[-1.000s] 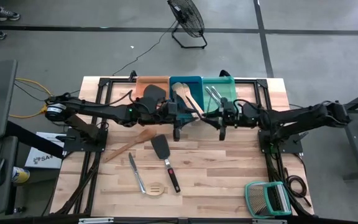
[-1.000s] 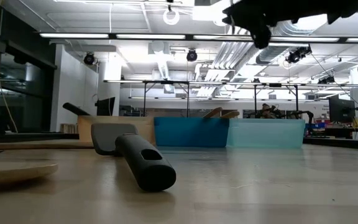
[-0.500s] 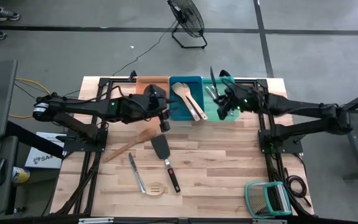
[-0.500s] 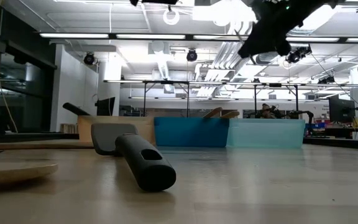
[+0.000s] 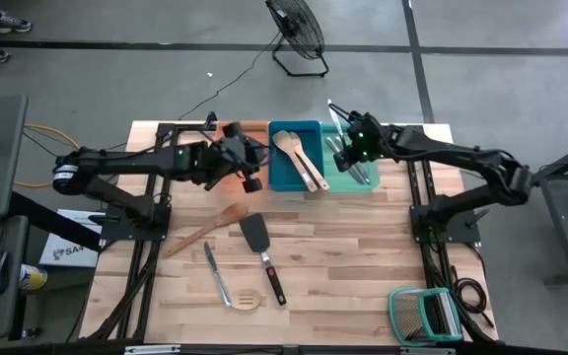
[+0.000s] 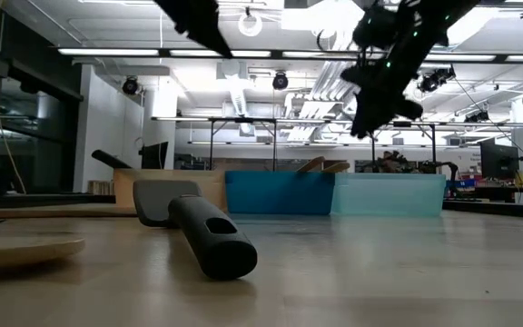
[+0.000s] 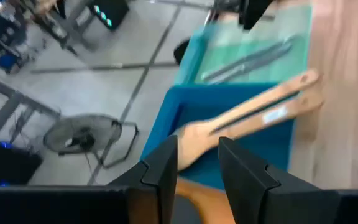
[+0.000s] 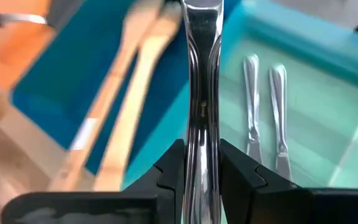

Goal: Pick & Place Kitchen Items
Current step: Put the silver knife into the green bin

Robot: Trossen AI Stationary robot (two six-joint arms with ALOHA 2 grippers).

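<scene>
Presently a slim, stiff, slippery silver utensil (image 8: 202,93) is pinched mid-handle by the right tool (image 8: 202,163) above the teal tray (image 5: 361,178), while the left tool (image 7: 197,163) is held narrowly parted, empty.

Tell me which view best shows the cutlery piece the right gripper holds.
Right wrist view: the silver piece fills the frame, clamped in the right gripper over the teal tray. High view shows a thin sliver; low view only a dark silhouette; left wrist view cannot confirm it.
</scene>
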